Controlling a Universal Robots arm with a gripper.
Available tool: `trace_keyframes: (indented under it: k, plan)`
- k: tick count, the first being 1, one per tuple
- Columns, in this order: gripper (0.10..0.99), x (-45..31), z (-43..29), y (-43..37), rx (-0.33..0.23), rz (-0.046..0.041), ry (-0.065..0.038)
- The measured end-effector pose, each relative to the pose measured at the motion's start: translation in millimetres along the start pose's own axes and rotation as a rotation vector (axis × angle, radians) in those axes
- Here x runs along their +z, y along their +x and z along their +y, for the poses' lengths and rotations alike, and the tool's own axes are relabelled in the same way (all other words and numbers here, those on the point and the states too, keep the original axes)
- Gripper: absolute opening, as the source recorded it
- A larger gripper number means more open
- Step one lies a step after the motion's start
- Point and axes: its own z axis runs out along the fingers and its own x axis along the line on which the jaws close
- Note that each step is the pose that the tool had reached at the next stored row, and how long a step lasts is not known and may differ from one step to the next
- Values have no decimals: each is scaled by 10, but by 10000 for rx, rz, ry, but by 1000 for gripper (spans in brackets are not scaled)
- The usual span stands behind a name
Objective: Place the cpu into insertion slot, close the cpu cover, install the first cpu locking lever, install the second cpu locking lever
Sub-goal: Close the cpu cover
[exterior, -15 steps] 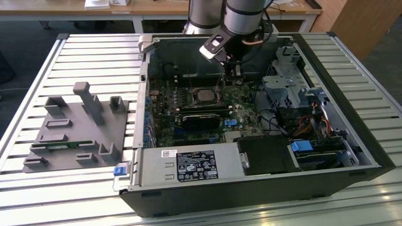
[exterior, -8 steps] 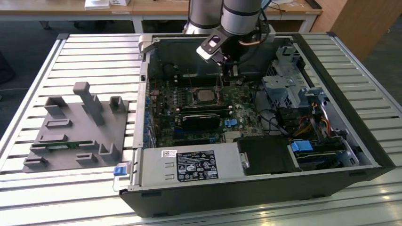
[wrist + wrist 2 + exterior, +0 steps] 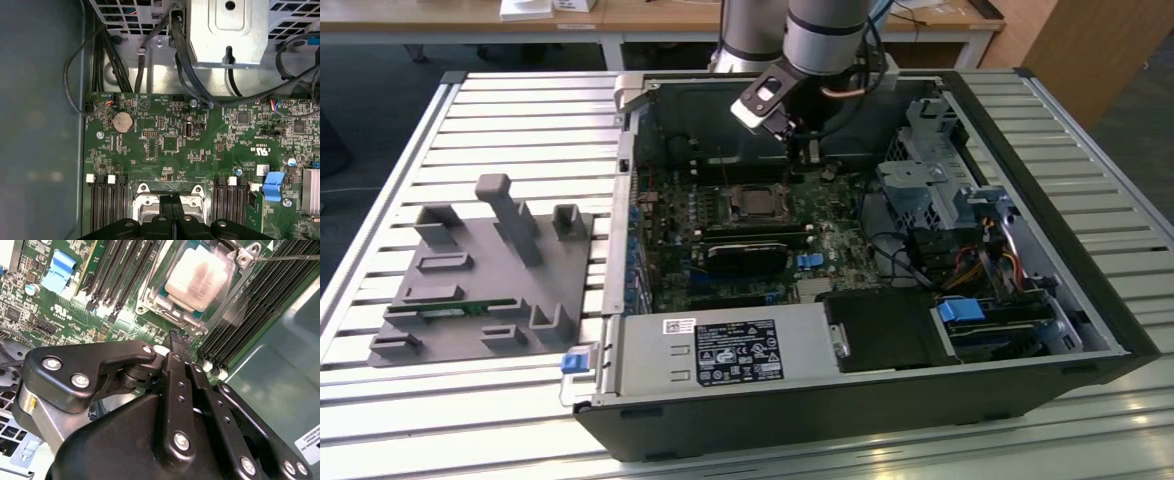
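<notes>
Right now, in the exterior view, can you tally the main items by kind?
Open computer case: 1
Motherboard: 1
Insertion slot: 1
Grey holder block: 1
Robot arm: 1
Total: 5

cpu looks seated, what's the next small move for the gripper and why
Probably shift the black gripper toward the thin silver wire lever. In the second wrist view the silver-grey square cpu lies seated with the silver metal frame cover seemingly down around it. The gripper is shut, empty, just beside them, and that lever looks unlatched.
</notes>
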Motion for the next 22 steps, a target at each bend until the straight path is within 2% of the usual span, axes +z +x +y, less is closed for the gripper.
trace_keyframes:
  k: [15, 22]
  plan:
    - [106, 78, -95, -3, 0, -1, 5]
    - [106, 174, -108, -4, 0, 0, 9]
